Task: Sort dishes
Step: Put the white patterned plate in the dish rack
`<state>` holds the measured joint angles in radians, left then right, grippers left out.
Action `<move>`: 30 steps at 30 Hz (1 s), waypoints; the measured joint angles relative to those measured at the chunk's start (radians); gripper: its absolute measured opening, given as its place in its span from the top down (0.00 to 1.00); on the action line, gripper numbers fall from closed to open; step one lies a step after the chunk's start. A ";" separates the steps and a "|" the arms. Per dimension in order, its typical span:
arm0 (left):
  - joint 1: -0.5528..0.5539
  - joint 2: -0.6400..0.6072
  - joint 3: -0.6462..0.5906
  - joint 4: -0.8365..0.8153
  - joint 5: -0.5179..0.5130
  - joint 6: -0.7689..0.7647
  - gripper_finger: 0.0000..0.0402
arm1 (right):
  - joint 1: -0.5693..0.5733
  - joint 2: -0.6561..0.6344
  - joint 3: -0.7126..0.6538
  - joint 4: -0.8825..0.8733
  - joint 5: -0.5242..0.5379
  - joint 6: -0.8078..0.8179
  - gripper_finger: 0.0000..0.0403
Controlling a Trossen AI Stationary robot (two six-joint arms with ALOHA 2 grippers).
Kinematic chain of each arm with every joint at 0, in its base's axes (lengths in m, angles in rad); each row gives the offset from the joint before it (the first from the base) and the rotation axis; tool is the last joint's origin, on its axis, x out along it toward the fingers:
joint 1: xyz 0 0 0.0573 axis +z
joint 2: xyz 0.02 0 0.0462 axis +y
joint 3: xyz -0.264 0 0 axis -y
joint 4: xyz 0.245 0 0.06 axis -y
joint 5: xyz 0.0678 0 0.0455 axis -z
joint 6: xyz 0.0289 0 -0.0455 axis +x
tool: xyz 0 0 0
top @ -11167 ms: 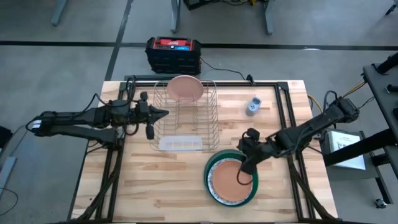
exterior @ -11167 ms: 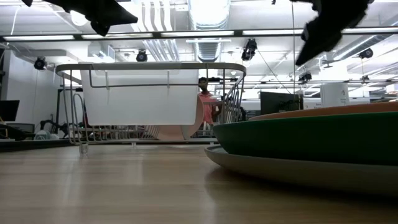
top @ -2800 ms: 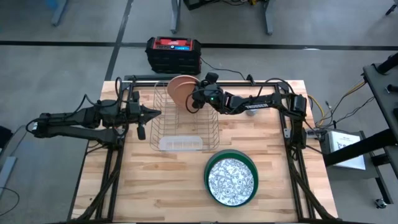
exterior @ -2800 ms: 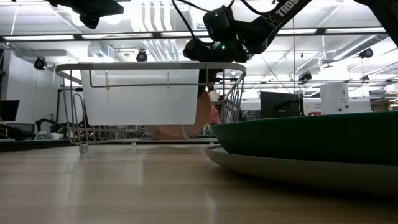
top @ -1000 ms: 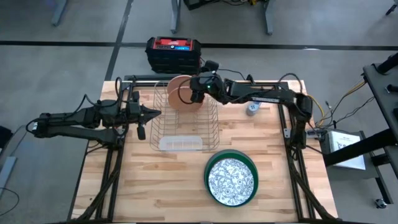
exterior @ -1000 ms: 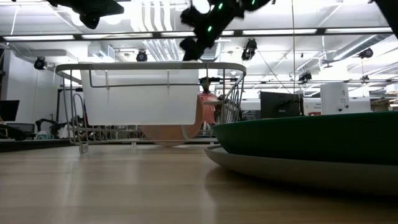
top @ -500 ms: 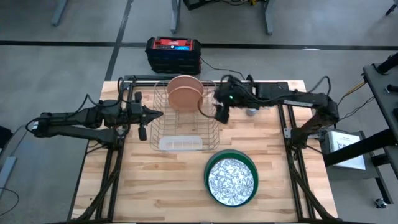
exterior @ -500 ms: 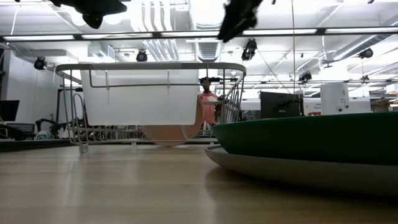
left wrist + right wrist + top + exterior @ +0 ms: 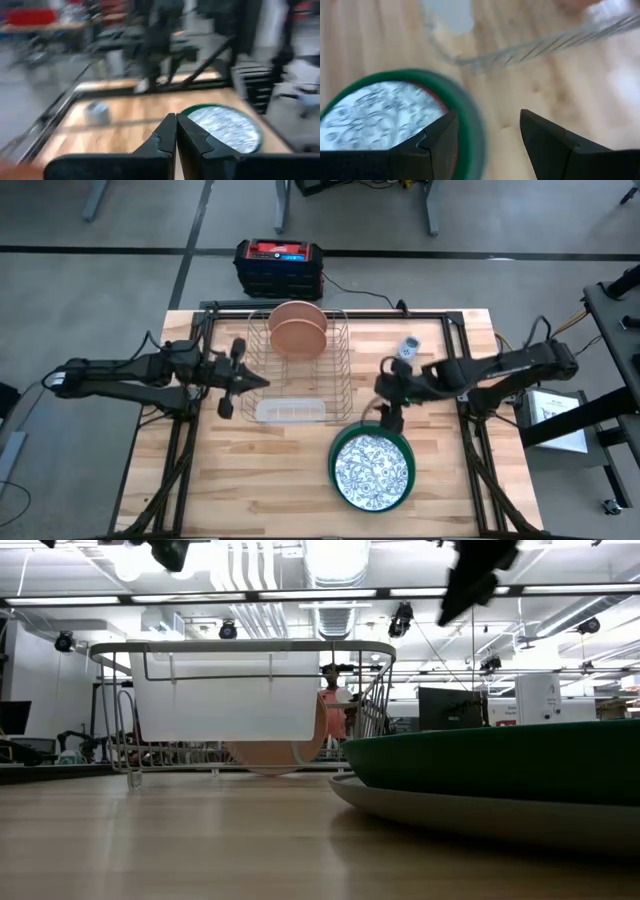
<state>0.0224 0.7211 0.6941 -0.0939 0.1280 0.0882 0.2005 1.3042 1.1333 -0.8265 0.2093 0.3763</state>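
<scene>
High view
- Worktop (image 9: 280, 480): pale wood planks with a dark frame along its edges.
- Rack (image 9: 345, 385): silver wire, at the worktop's far middle, with a clear tray (image 9: 290, 411) at its near end.
- Pink plates (image 9: 297, 330): two salmon-pink plates on edge, one behind the other, at the rack's far end.
- Stack (image 9: 372, 469): near right of the rack; a speckled plate (image 9: 372, 468) lies on top inside the rim of the green plate (image 9: 336, 442).
- Right hand (image 9: 385, 418): over the far edge of the stack, fingers apart and holding nothing.
- Left hand (image 9: 229, 378): at the rack's left side, fingers together and holding nothing.
- Gadget (image 9: 407, 348): small, grey-blue, on the worktop right of the rack.

Low view
- Green plate (image 9: 500, 760): close at the right, resting on a grey plate (image 9: 470, 810).
- Rack (image 9: 250, 650): stands further back, with the pink plates (image 9: 270, 755) on edge seen below and beside the tray.

Left wrist view
- Left hand (image 9: 176, 145): fingertips touching.
- Speckled plate (image 9: 225, 129): well beyond the fingers, ringed by green.

Right wrist view
- Right hand (image 9: 487, 130): fingers (image 9: 547, 142) spread apart over the green rim (image 9: 467, 127) and bare worktop.
- Red plate (image 9: 451, 150): a thin edge shows between the speckled plate and the green one.
</scene>
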 joint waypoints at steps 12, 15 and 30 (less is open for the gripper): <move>-0.226 0.247 0.087 0.095 -0.189 0.215 1.00 | 0.244 -0.074 -0.244 0.081 0.028 0.424 0.49; -0.288 0.350 0.157 0.038 -0.271 0.231 1.00 | 0.282 -0.075 -0.259 0.083 0.028 0.490 0.49; -0.519 0.670 0.274 -0.033 -0.555 0.056 1.00 | 0.395 -0.073 -0.277 0.079 0.056 0.722 0.49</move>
<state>-0.4971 1.3908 0.9685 -0.1274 -0.4274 0.1440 0.5955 1.2315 0.8568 -0.7475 0.2653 1.0983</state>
